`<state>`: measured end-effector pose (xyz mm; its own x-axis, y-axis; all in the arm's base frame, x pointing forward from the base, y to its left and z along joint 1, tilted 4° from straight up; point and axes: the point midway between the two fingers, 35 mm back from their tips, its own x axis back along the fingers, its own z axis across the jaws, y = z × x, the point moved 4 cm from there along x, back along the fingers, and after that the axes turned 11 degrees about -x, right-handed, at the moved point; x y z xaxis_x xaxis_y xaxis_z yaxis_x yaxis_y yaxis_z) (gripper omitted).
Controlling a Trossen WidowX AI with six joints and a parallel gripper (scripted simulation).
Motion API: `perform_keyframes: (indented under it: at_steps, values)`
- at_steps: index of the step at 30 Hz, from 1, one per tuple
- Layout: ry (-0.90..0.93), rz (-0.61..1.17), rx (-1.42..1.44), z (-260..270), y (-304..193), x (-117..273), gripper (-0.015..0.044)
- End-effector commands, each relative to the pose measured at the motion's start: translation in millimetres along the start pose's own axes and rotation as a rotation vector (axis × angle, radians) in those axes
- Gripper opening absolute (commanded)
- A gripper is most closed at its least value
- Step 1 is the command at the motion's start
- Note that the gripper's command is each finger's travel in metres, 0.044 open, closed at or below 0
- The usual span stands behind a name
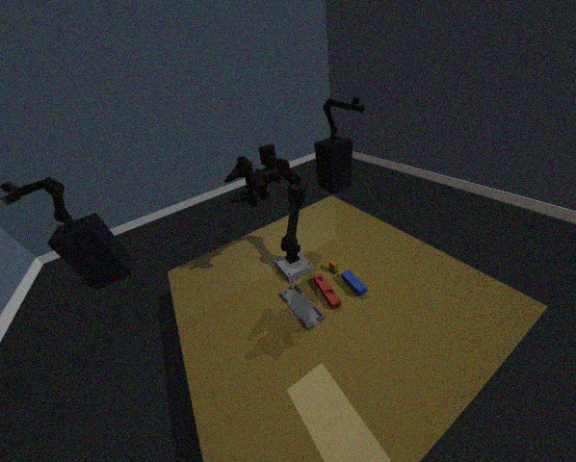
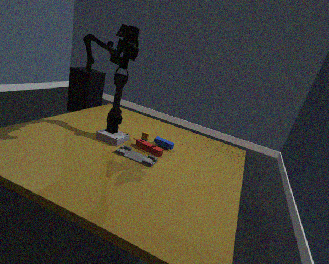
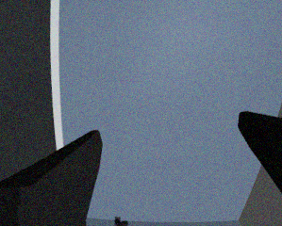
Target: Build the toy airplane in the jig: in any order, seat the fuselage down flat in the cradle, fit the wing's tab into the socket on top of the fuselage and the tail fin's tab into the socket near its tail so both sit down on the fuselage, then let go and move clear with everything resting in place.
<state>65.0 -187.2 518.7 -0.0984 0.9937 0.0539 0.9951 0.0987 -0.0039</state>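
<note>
The red fuselage (image 1: 334,299) (image 2: 147,148) lies on the table beside the grey jig (image 1: 304,308) (image 2: 135,155), with dark socket openings on its top. The jig's cradle holds nothing. The blue wing (image 1: 353,282) (image 2: 163,142) lies on the table on the fuselage's other side. The small orange tail fin (image 1: 333,266) (image 2: 144,135) stands on the table near the fuselage's end on the robot base side. Whether the tabs point down is too small to tell. My gripper (image 1: 228,190) (image 3: 170,128) is open and empty, high above the table and well away from all parts; only wall and floor show between its fingers.
The arm's pale base (image 1: 293,267) (image 2: 112,137) stands close to the parts and the jig. Two other dark arms stand on pedestals (image 1: 89,250) (image 1: 333,164) beyond the table; one pedestal (image 2: 85,89) shows in the exterior view. A pale rectangle (image 1: 335,415) lies toward the front.
</note>
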Motion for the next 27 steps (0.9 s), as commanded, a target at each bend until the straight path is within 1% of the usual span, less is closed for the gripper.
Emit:
perform_keyframes:
  at_steps: [1, 2, 4, 9, 14, 20, 24, 27]
  values:
    - [0.000, 0.000, 0.000, 0, 0, 0, 0.0426]
    - [0.006, -0.007, -0.005, 1, 2, -1, 0.0440]
    - [0.055, -0.060, -0.046, 13, 17, -9, 0.0440]
    - [0.269, -0.226, -0.191, 60, 74, -27, 0.0440]
    - [0.502, -0.323, -0.306, 108, 125, -26, 0.0440]
    - [0.840, -0.350, -0.416, 176, 183, -1, 0.0440]
    - [1.054, -0.300, -0.454, 219, 209, 25, 0.0440]
    - [1.204, -0.225, -0.465, 251, 223, 49, 0.0440]
